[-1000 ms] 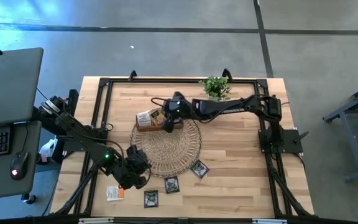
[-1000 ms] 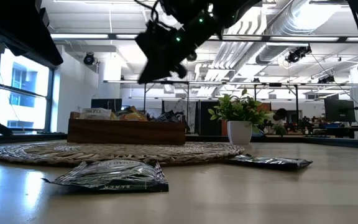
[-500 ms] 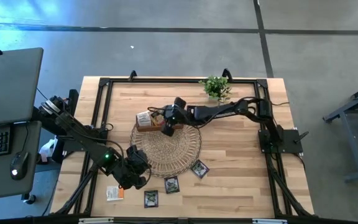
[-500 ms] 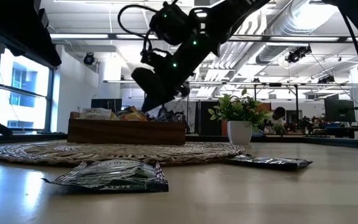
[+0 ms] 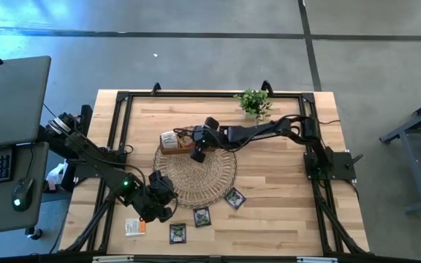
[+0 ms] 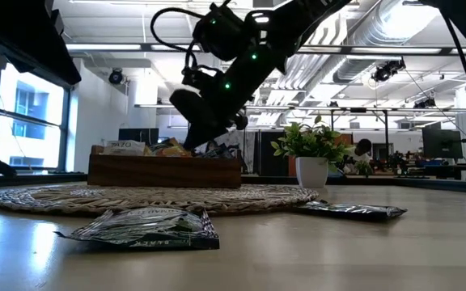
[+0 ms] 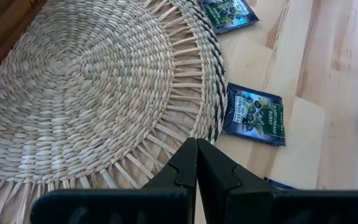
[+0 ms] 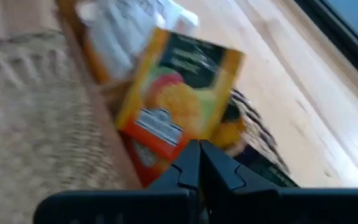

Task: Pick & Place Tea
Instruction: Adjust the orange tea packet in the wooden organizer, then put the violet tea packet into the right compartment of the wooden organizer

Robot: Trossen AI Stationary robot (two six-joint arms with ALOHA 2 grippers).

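Working across from the left, I have the left gripper (image 5: 154,207) parked low at the near-left edge of the round woven mat (image 5: 218,175), its fingers pressed together on nothing, as the left wrist view shows. An orange-and-white tea packet (image 5: 134,227) lies on the table just beside it. Three dark tea packets (image 5: 177,233) (image 5: 202,216) (image 5: 234,198) sit on the bare wood along the mat's near edge, two of them plain in the left wrist view (image 7: 253,115).

Further along, the wooden tray (image 5: 170,148) rests on the far-left part of the mat, stuffed with packets. My right gripper (image 5: 197,153) hangs at the tray's right end, just over the mat. Its fingers are closed tip to tip, and I see no packet between them. An orange tea packet (image 8: 179,102) stands tilted in the tray right ahead of those fingertips. The potted plant (image 5: 253,102) stays well clear at the far edge.

I judge this to be the end of a drop into the tray, or a missed pinch there. Next I'd lift the right arm clear, spread its fingers, and go for the nearest dark packet.
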